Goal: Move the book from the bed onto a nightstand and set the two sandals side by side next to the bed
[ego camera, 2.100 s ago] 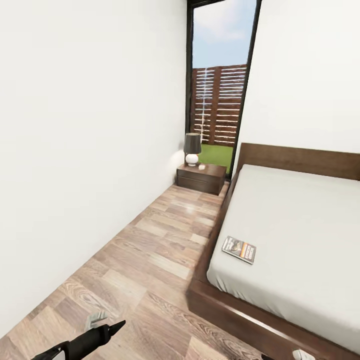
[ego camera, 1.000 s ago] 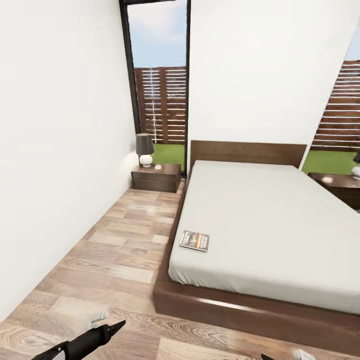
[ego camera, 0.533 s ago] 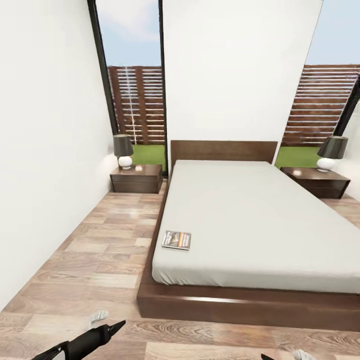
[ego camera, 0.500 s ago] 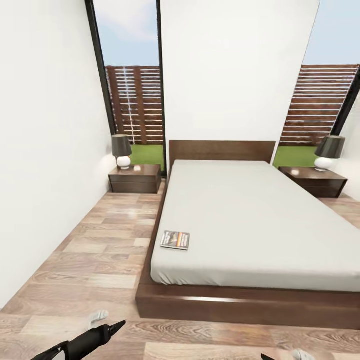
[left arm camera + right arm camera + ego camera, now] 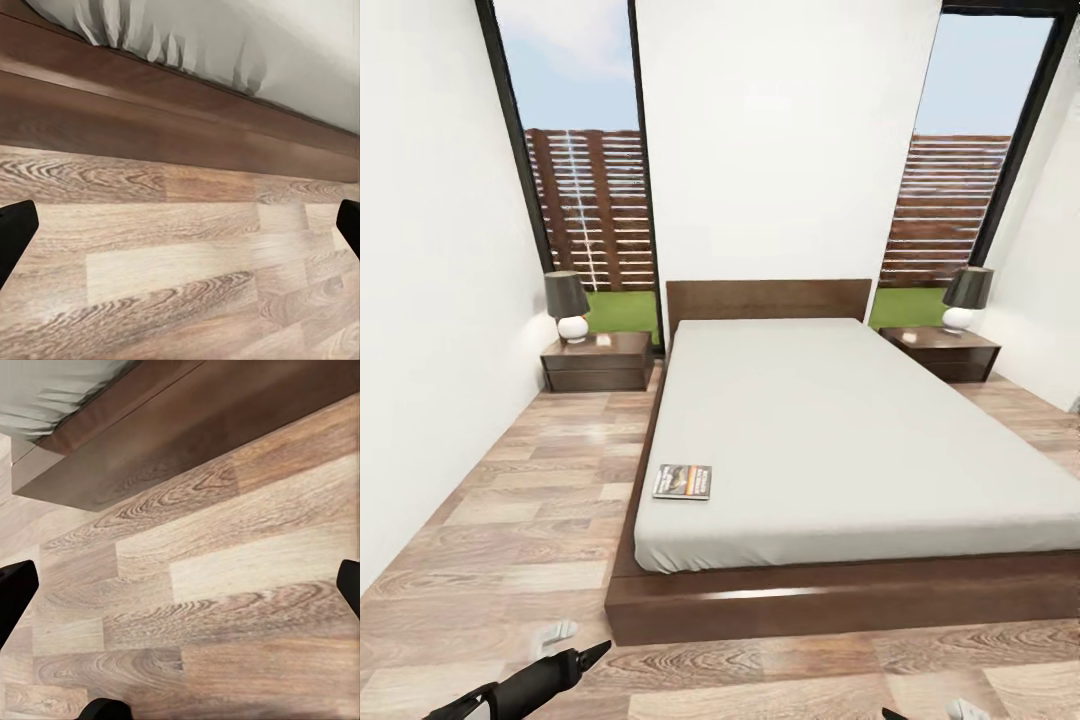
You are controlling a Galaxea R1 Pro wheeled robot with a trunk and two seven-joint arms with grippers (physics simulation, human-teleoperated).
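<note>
Book [image 5: 682, 481] on bed [image 5: 830, 430] near its foot corner, a lamp on each nightstand [image 5: 597, 362]; nothing moved, both grippers' fingers [image 5: 15, 232] apart, empty.

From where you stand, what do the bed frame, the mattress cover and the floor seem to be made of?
The bed frame looks like dark brown wood with a smooth, slightly glossy finish: a faint highlight runs along its foot rail. The mattress cover seems matte light grey fabric; the left wrist view shows soft folds at its edge. The floor looks like wood planks or laminate, with visible grain and board seams.

White walls [image 5: 780, 150], wood-plank floor [image 5: 490, 540]
</note>
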